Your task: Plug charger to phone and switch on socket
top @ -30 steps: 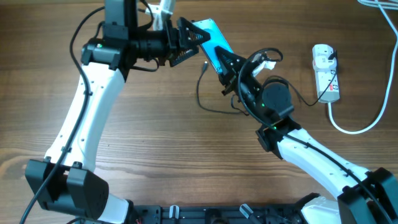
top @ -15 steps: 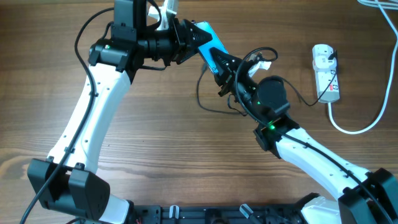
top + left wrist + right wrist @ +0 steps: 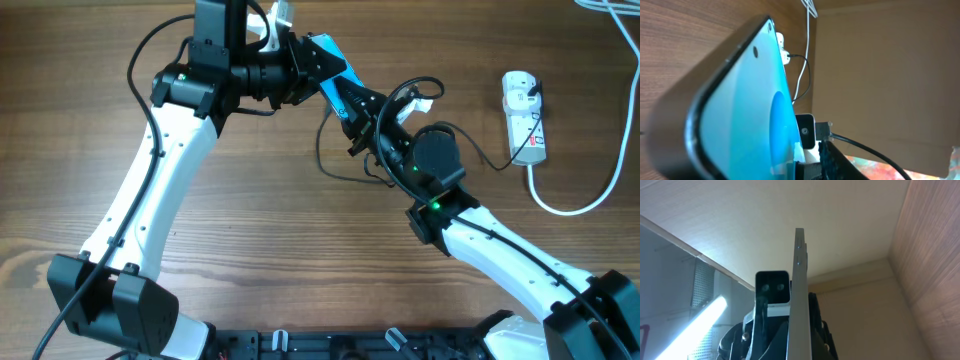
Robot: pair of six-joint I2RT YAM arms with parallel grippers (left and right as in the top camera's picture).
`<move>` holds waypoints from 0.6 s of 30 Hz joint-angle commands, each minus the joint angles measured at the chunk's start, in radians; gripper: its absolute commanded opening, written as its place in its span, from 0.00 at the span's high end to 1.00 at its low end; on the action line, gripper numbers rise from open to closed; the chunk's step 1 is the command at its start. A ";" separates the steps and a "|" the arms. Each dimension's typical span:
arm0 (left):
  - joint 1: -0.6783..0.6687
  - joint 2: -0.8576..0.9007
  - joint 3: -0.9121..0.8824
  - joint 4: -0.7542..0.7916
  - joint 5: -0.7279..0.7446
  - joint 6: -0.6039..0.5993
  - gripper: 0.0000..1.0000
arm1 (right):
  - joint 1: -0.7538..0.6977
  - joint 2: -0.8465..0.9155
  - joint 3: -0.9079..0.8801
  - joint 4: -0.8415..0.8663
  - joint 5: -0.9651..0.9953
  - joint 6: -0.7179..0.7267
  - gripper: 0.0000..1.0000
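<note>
The phone (image 3: 335, 62), turquoise-screened, is held tilted above the table at the back centre. My left gripper (image 3: 305, 62) is closing on its upper end, and the screen fills the left wrist view (image 3: 740, 115). My right gripper (image 3: 358, 105) is shut on its lower end; the right wrist view shows the phone edge-on (image 3: 799, 280) rising from between the fingers (image 3: 790, 345). The charger (image 3: 322, 150), a thin black cable, loops on the table below the phone; its tip is hidden by the left gripper and the phone. The socket (image 3: 523, 105) lies at the right with a black plug in it.
The socket's thick white cord (image 3: 580, 205) curves from the socket toward the table's right edge. The socket also shows far off in the left wrist view (image 3: 781, 47). The right arm's black cables arch just right of the phone.
Both grippers and the phone between them have shifted only slightly. The cable loop and the socket have not moved.
</note>
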 commanded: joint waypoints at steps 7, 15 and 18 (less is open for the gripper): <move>-0.005 0.010 -0.005 0.002 -0.050 -0.070 0.90 | 0.004 -0.004 0.031 -0.005 -0.028 0.010 0.96; -0.002 0.010 -0.005 0.001 -0.093 -0.074 0.96 | 0.004 -0.004 0.031 -0.036 -0.028 0.010 0.83; 0.035 0.010 -0.005 -0.003 -0.097 -0.036 0.96 | 0.004 -0.004 0.031 -0.089 -0.046 0.009 0.67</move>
